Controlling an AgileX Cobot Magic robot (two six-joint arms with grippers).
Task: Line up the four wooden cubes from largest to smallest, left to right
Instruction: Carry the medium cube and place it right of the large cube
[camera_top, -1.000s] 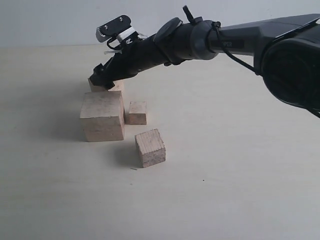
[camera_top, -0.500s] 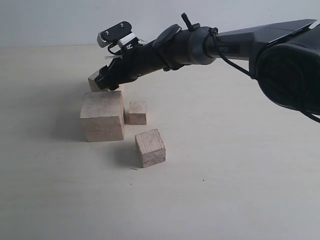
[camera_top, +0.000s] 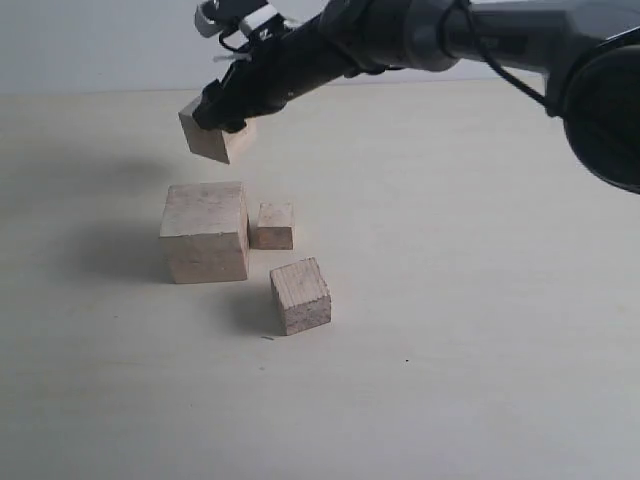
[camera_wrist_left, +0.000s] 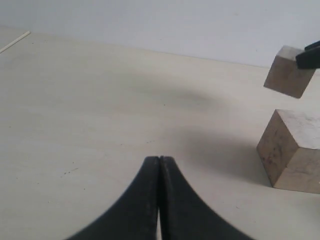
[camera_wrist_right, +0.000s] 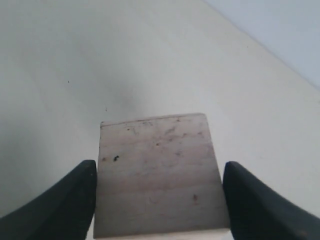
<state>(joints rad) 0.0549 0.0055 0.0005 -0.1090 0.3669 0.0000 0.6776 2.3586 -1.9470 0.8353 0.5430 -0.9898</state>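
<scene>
My right gripper (camera_top: 222, 112) reaches across to the left and is shut on a mid-sized wooden cube (camera_top: 213, 138), held tilted in the air above the table. That cube (camera_wrist_right: 159, 172) fills the space between the gripper's (camera_wrist_right: 159, 200) black fingers. Below it the largest cube (camera_top: 205, 232) rests on the table, with the smallest cube (camera_top: 275, 226) touching its right side. Another mid-sized cube (camera_top: 300, 296) lies nearer the front. In the left wrist view my left gripper (camera_wrist_left: 159, 161) is shut on nothing, with the lifted cube (camera_wrist_left: 287, 77) and the largest cube (camera_wrist_left: 292, 150) off to one side.
The pale table (camera_top: 480, 330) runs wide to the right and front of the cubes. The right arm (camera_top: 430, 35) stretches over the back of the table. A pale wall (camera_top: 100, 45) stands behind.
The right gripper has lifted the mid-sized cube off the table behind the largest cube and raised it higher. The other three cubes have not moved.
</scene>
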